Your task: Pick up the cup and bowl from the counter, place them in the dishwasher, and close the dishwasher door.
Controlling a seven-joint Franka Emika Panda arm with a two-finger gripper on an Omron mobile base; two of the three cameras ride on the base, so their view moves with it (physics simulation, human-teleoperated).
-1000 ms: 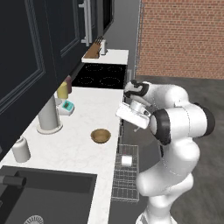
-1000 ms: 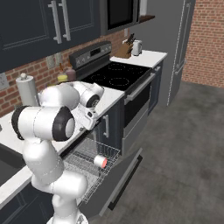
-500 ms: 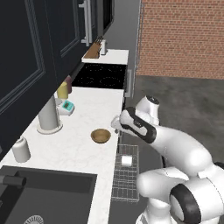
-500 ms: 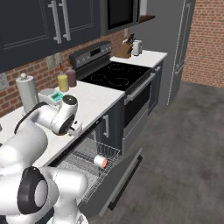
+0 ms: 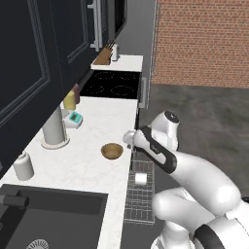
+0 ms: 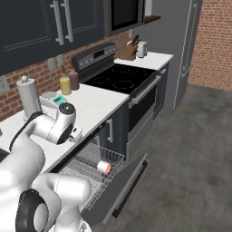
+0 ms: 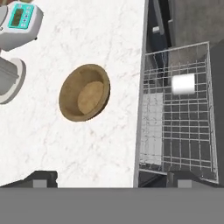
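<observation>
The gripper point(image 7: 111, 178) hangs above the front edge of the counter point(image 7: 87, 144), its two dark fingertips point(image 7: 41, 178) spread wide and holding nothing; the wooden bowl point(image 7: 84, 92) sits upright on the marbled top just inside that front edge, near the arm's wrist but apart from it; the cup point(image 7: 183, 84) lies on its side in the grey wire rack point(image 7: 175, 131) of the dishwasher point(image 6: 120, 188), pulled out below the counter's front edge, with the door hanging open; in the right base view the cup's point(image 6: 104, 167) red end faces outward; toward the back edge of the counter stand a paper towel roll point(image 5: 53, 129), a small white kitchen scale with a teal display point(image 5: 74, 118), and a yellow jar point(image 5: 69, 100).
</observation>
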